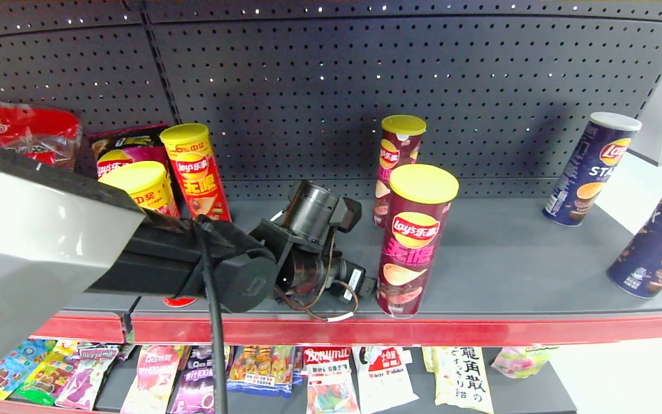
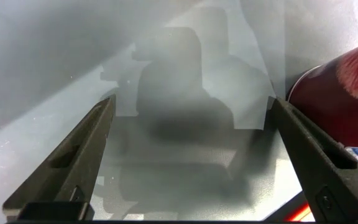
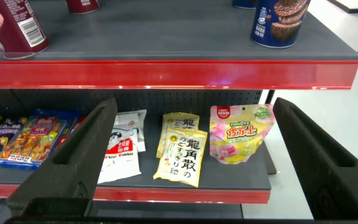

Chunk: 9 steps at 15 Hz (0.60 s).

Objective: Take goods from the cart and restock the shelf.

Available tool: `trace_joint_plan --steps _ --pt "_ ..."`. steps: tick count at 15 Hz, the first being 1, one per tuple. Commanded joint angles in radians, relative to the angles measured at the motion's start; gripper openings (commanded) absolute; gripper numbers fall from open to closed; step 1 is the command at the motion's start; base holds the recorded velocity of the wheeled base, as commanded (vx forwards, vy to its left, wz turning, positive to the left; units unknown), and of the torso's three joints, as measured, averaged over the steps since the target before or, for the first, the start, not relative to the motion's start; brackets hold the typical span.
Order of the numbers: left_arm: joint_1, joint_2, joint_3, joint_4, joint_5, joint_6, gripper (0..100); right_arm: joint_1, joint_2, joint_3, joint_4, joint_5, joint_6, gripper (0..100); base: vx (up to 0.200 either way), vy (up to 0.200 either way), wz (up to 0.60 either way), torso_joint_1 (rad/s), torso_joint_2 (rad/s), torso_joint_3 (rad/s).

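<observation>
A maroon chip can with a yellow lid point(image 1: 414, 238) stands upright near the front edge of the grey shelf point(image 1: 509, 259). My left arm point(image 1: 308, 253) lies over the shelf just to the left of it. In the left wrist view my left gripper point(image 2: 192, 102) is open above bare shelf, with nothing between its fingers and the maroon can point(image 2: 334, 93) beside one finger. My right gripper point(image 3: 194, 106) is open and empty in front of the shelving, below the red shelf edge point(image 3: 166, 71).
A second maroon can point(image 1: 397, 161) stands behind the first. Two yellow-lidded red cans point(image 1: 196, 172) and snack bags point(image 1: 32, 132) crowd the shelf's left. Two blue cans point(image 1: 592, 167) stand at the right. Several candy bags point(image 3: 182, 149) lie on the lower shelf.
</observation>
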Motion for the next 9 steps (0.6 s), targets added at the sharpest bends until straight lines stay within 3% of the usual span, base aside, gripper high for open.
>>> trace_joint_plan --steps 1,9 --pt "0.000 -0.004 0.003 0.001 0.000 0.000 100 0.000 0.001 0.000 0.000 -0.001 -0.001 100 0.000 0.000 0.00 0.000 0.00 0.000" --pt "0.009 -0.058 0.034 0.003 0.000 -0.002 100 0.000 0.001 0.000 0.000 0.001 0.000 100 0.000 0.000 0.00 0.000 0.00 0.000"
